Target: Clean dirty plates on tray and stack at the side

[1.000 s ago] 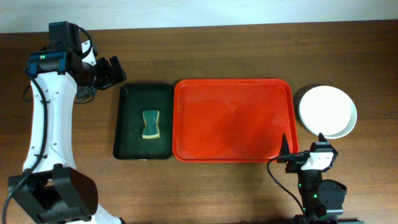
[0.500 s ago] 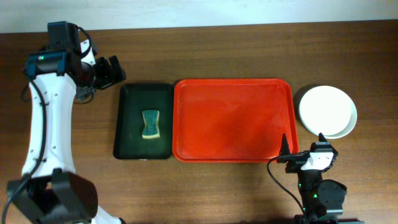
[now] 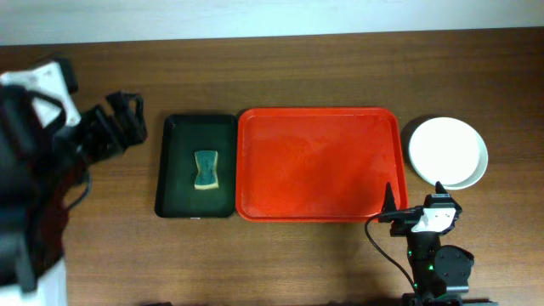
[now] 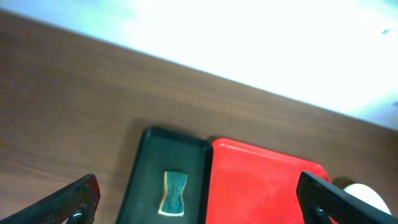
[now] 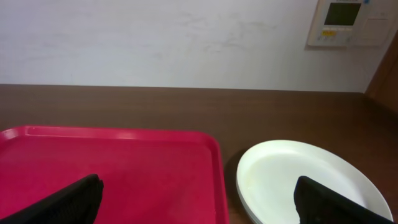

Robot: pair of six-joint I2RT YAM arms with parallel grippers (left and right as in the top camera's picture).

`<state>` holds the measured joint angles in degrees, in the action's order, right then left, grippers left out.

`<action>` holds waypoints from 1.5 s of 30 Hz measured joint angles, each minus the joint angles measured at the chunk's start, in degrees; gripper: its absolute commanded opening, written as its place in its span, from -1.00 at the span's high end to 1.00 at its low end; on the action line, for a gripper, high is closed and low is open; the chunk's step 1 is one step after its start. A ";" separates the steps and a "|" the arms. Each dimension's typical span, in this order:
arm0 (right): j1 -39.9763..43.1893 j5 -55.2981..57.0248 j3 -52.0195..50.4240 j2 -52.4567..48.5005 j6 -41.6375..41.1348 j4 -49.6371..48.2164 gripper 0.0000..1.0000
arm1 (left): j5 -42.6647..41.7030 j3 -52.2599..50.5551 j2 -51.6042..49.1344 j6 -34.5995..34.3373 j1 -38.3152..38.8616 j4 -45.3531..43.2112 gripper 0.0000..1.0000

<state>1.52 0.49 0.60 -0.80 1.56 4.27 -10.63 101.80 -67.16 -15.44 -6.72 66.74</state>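
Observation:
The plates (image 3: pixel 447 151) are stacked on the table right of the red tray (image 3: pixel 319 161), with a white one on top; the ones beneath barely show. The tray holds nothing. My left gripper (image 3: pixel 124 126) is open and empty, raised above the table left of the dark tray. In the left wrist view its fingers (image 4: pixel 198 208) frame the red tray (image 4: pixel 267 186) and a sliver of the plates (image 4: pixel 367 196). My right gripper (image 3: pixel 414 197) is open and empty near the tray's front right corner. In the right wrist view its fingers (image 5: pixel 199 205) look over the tray (image 5: pixel 112 168) and the plates (image 5: pixel 305 180).
A dark green-black tray (image 3: pixel 174 166) lies left of the red tray, with a green sponge (image 3: pixel 206 170) on it. Both also show in the left wrist view, the tray (image 4: pixel 146 186) and the sponge (image 4: pixel 174 193). A wall stands behind the table's far edge.
My left arm has lifted toward the overhead camera and its gripper has shifted left and slightly forward. The right arm, the plates and both trays have not moved.

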 measured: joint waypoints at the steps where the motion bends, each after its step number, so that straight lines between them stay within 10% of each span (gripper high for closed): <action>1: 0.00 0.00 0.00 0.00 0.00 0.00 -0.97 | 0.63 0.00 1.73 -0.02 0.00 0.17 -0.99; 21: 0.00 -0.17 0.02 0.00 0.00 0.02 -0.97 | 14.86 -31.95 52.37 0.00 3.08 -2.78 -0.98; 37: 0.00 -0.17 0.02 0.00 -0.02 0.02 -0.97 | 11.98 -73.00 66.49 -0.22 3.23 -73.90 -0.99; 45: 0.00 -0.17 0.02 0.00 -0.02 0.02 -0.97 | 9.53 -90.29 66.47 -0.22 3.30 -89.61 -0.98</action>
<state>1.52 0.32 0.62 -0.80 1.54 4.29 -1.10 11.51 -0.69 -15.66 -3.42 -22.87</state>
